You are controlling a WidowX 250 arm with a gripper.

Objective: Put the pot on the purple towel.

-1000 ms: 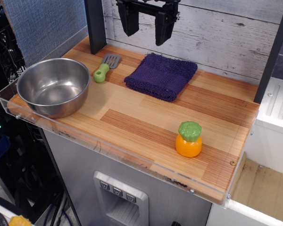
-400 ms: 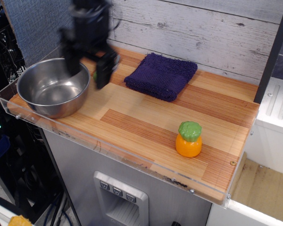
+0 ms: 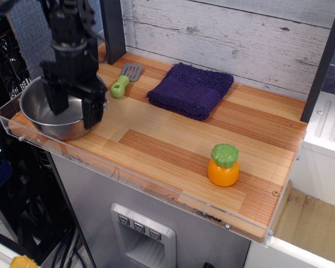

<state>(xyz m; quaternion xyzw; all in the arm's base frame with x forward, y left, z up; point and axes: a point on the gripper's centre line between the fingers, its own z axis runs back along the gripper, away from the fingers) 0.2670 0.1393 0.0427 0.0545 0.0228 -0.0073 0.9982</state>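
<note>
You are working the reach-and-grasp step: the gripper (image 3: 74, 104) is hanging over the stainless-steel pot (image 3: 56, 114), its jaws spread wide, one finger appearing to sit inside the bowl and the other over its right rim, closing on nothing yet. The pot is sitting on the wooden surface (image 3: 173, 139) well to the left of the purple towel (image 3: 191, 89), close to the clear front-left edge guard. The green-handled spatula (image 3: 124, 79) is lying between the pot and the towel, just left of the towel. The orange-and-green toy (image 3: 224, 166) is standing well in front of the towel, to its right. Next, you are likely needing to straddle the pot's wall, pinch it firmly, lift clear of the spatula, and carry it right onto the towel.
</note>
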